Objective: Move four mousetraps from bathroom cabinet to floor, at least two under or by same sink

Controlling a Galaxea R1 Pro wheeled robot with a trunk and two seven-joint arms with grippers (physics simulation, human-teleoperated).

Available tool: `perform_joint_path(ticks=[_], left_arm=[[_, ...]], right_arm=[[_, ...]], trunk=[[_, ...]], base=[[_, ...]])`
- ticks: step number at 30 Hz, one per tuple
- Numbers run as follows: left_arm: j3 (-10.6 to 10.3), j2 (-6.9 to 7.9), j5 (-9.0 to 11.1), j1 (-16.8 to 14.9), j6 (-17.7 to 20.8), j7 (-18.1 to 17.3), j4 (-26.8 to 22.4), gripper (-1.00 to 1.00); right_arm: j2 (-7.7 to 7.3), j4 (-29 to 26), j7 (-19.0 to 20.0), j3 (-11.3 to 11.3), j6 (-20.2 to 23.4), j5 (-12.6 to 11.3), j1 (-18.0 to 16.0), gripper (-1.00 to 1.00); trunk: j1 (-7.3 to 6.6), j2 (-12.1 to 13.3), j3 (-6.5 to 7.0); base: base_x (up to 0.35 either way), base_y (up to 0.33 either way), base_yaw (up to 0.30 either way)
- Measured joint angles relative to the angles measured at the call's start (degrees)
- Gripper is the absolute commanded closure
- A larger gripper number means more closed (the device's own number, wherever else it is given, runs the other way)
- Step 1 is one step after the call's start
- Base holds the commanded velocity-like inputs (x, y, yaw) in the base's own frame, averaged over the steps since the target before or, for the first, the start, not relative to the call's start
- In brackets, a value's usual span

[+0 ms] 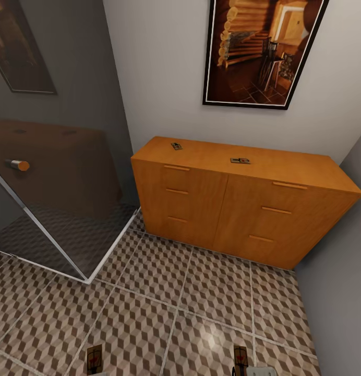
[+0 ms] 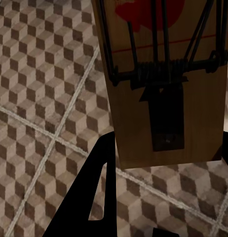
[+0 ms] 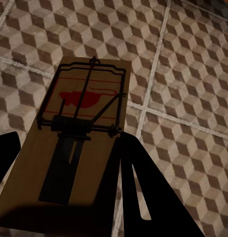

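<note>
The orange-brown cabinet (image 1: 238, 209) stands against the far wall, with two mousetraps (image 1: 176, 146) (image 1: 240, 161) lying flat on its top. Two more mousetraps (image 1: 94, 359) (image 1: 240, 359) show at the near edge of the head view, above the cube-patterned bathroom floor (image 1: 149, 313). My left gripper (image 2: 168, 143) is shut on one mousetrap (image 2: 163, 74), whose red spot and wire frame face the camera. Another mousetrap (image 3: 84, 123) sits in my right gripper (image 3: 67, 148), which is shut on it over the tiles. The sink is out of view.
A glass shower enclosure (image 1: 55, 198) with a metal frame and a round knob (image 1: 17, 165) fills the left side. A framed picture (image 1: 261, 49) hangs above the cabinet. A grey wall (image 1: 342, 292) closes the right side. Open tiles lie between me and the cabinet.
</note>
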Motion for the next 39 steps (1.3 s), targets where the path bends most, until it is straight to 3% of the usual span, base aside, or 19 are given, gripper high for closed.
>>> perform_joint_path(ticks=[39], left_arm=[[0.0,0.00,0.0,0.0,0.0,0.0,0.0,1.00]], right_arm=[[0.01,0.0,0.0,0.0,0.0,0.0,0.0,1.00]], trunk=[[0.00,0.0,0.00]], base=[[0.000,0.000,0.000]])
